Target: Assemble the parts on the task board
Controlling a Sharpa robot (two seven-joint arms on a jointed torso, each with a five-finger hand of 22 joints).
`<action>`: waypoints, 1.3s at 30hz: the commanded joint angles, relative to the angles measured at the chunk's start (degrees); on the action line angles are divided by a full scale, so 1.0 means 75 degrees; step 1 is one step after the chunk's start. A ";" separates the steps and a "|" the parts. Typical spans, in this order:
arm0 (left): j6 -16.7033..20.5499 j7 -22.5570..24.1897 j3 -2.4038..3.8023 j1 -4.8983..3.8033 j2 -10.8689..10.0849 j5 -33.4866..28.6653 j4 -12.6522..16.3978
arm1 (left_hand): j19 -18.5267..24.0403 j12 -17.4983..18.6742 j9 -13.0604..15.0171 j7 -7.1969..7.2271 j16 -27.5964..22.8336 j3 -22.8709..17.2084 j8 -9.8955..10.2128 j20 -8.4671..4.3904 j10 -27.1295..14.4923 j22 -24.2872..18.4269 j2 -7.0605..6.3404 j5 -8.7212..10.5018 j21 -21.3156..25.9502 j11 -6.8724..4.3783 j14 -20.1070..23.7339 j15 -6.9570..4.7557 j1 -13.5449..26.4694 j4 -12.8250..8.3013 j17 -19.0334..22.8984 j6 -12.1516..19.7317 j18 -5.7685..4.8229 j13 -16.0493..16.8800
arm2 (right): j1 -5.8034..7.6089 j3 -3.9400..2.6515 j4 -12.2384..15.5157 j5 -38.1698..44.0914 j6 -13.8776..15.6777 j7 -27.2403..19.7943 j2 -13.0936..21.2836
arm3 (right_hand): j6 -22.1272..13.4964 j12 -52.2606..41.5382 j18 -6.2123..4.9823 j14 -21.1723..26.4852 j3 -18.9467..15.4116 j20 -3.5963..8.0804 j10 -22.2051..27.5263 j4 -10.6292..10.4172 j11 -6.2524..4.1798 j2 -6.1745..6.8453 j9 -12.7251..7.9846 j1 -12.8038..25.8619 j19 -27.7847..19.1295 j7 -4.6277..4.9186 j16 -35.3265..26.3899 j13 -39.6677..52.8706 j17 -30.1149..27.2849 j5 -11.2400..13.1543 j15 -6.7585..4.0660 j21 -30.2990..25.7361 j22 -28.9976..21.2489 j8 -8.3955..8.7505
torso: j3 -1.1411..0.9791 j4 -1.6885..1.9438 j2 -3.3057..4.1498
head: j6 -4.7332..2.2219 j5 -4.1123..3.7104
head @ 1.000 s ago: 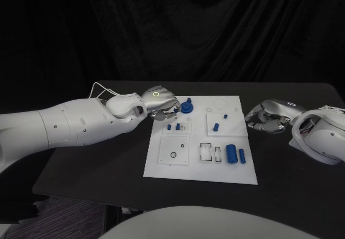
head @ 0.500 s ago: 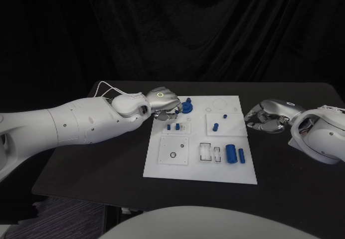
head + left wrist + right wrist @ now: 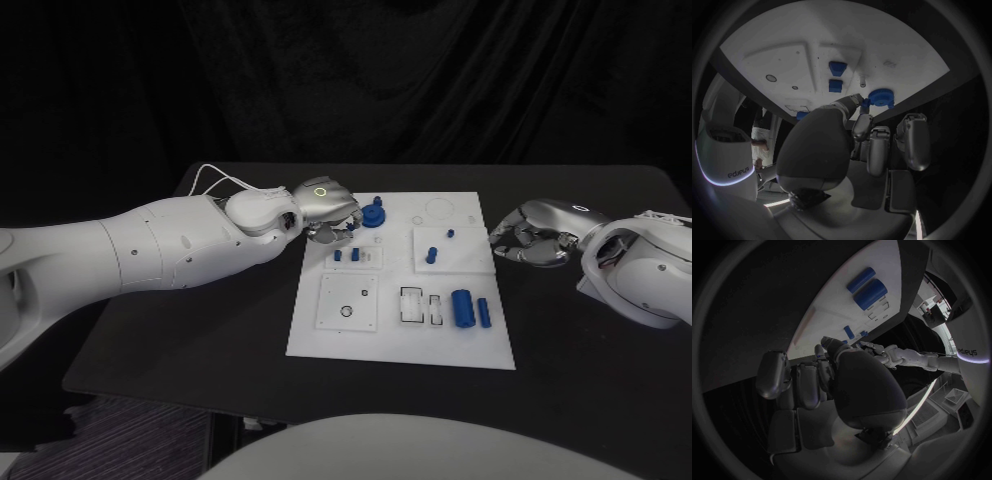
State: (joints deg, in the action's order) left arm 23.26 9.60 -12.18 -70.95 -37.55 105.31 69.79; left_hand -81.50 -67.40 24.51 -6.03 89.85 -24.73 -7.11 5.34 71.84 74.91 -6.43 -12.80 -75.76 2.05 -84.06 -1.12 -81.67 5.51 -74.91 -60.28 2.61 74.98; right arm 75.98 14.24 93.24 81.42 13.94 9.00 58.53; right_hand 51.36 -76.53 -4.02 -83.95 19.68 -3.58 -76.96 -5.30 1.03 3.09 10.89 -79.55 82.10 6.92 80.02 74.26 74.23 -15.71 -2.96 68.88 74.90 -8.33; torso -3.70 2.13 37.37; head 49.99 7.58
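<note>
Standing blue parts (image 3: pixel 463 306) on white task board (image 3: pixel 404 342)

A black table (image 3: pixel 173 330) carries everything; a dark curtain (image 3: pixel 433 80) hangs behind it.

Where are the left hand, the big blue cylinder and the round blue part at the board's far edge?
left hand (image 3: pixel 326 203), head view, on the silver back of the hand.
big blue cylinder (image 3: pixel 463 307), head view, on its middle.
round blue part (image 3: pixel 375 215), head view, on its upright body.
</note>
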 commanded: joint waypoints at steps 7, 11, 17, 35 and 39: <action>-0.0337 0.0067 0.0007 0.0053 0.0035 0.0018 -0.0078 | 0.0079 0.0083 0.0479 -0.0006 0.0020 0.0064 0.0008 -0.0007 -0.0114 0.1407 0.0078 -0.0056 0.0065 0.0022 -0.0792 0.0044 -0.0052 -0.0012 -0.2012 0.0099 0.0111 0.0089 | -0.0016 -0.0006 -0.0006 0.0016 -0.0095 0.0080 -0.0004 | 0.0042 0.0021 -0.0063 -0.0184 -0.0024 -0.0011 0.0010 -0.0031 0.0060 0.0027 0.0011 0.0044 -0.0038 0.0011 -0.0037 -0.0004 -0.0017 0.0072 0.0069 -0.0029 0.1212 -0.0027 | 0.0000 -0.0002 -0.0002 | 0.0002 -0.0034; -0.0378 0.0076 0.0007 0.0071 0.0069 0.0018 -0.0119 | 0.0096 0.0117 0.0481 -0.0011 0.0020 0.0072 0.0018 -0.0005 -0.0145 0.1399 0.0087 -0.0060 0.0091 0.0026 -0.0792 0.0047 -0.0057 -0.0018 -0.2012 0.0118 0.0116 0.0071 | -0.0016 -0.0006 -0.0012 0.0016 -0.0097 0.0074 -0.0020 | 0.0042 0.0021 -0.0063 -0.0184 -0.0024 -0.0011 0.0010 -0.0031 0.0060 0.0027 0.0011 0.0044 -0.0038 0.0011 -0.0037 -0.0004 -0.0017 0.0072 0.0069 -0.0029 0.1212 -0.0027 | 0.0002 -0.0004 -0.0004 | 0.0002 -0.0031; -0.0435 0.0075 0.0007 0.0102 0.0113 0.0018 -0.0175 | 0.0104 0.0165 0.0483 -0.0019 0.0020 0.0087 0.0033 -0.0001 -0.0189 0.1397 0.0100 -0.0061 0.0100 0.0033 -0.0792 0.0053 -0.0059 -0.0023 -0.2012 0.0146 0.0118 0.0046 | -0.0016 -0.0006 -0.0014 0.0016 -0.0102 0.0070 -0.0030 | 0.0042 0.0021 -0.0063 -0.0184 -0.0024 -0.0011 0.0010 -0.0031 0.0060 0.0027 0.0011 0.0044 -0.0038 0.0011 -0.0037 -0.0004 -0.0017 0.0072 0.0069 -0.0029 0.1212 -0.0027 | -0.0003 -0.0001 -0.0009 | 0.0002 -0.0048; -0.0258 0.0011 0.0007 0.0195 0.0208 0.0018 -0.0364 | 0.0098 0.0153 0.0489 -0.0027 0.0020 0.0096 0.0048 0.0004 -0.0185 0.1402 0.0129 -0.0069 0.0086 0.0039 -0.0792 0.0060 -0.0084 -0.0044 -0.2012 0.0170 0.0114 0.0058 | -0.0017 -0.0006 -0.0020 0.0016 -0.0118 0.0063 -0.0038 | 0.0046 0.0024 -0.0066 -0.0179 -0.0031 -0.0015 0.0014 -0.0036 0.0064 0.0024 0.0010 0.0047 -0.0044 0.0011 -0.0046 -0.0010 -0.0031 0.0094 0.0072 -0.0044 0.1208 -0.0029 | 0.0000 -0.0002 -0.0003 | 0.0002 -0.0061; -0.0146 0.0026 0.0007 0.0200 0.0201 0.0018 -0.0353 | 0.0093 0.0135 0.0493 -0.0028 0.0020 0.0097 0.0046 0.0005 -0.0170 0.1404 0.0136 -0.0075 0.0078 0.0040 -0.0792 0.0061 -0.0095 -0.0053 -0.2012 0.0165 0.0112 0.0070 | -0.0017 -0.0006 -0.0023 0.0016 -0.0122 0.0063 -0.0040 | 0.0046 0.0024 -0.0066 -0.0179 -0.0031 -0.0015 0.0014 -0.0036 0.0064 0.0024 0.0010 0.0047 -0.0044 0.0011 -0.0046 -0.0010 -0.0031 0.0094 0.0072 -0.0044 0.1208 -0.0029 | 0.0001 0.0001 -0.0003 | 0.0002 -0.0055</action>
State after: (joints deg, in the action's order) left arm 20.96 9.64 -12.12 -69.63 -36.09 105.38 67.14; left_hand -81.09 -66.29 28.13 -6.24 89.85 -24.20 -6.86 5.33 70.72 74.91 -5.91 -13.01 -75.20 2.37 -84.06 -1.13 -82.25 5.29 -74.91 -59.43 2.61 74.98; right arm 75.98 14.23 93.07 81.42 13.40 8.99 58.23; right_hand 51.36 -76.53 -4.02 -83.95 19.52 -3.58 -76.96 -5.45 1.03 3.09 10.88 -79.55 82.10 6.92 80.02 74.26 74.05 -15.38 -2.96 68.89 74.90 -8.33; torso -3.70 2.10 37.34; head 49.99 7.11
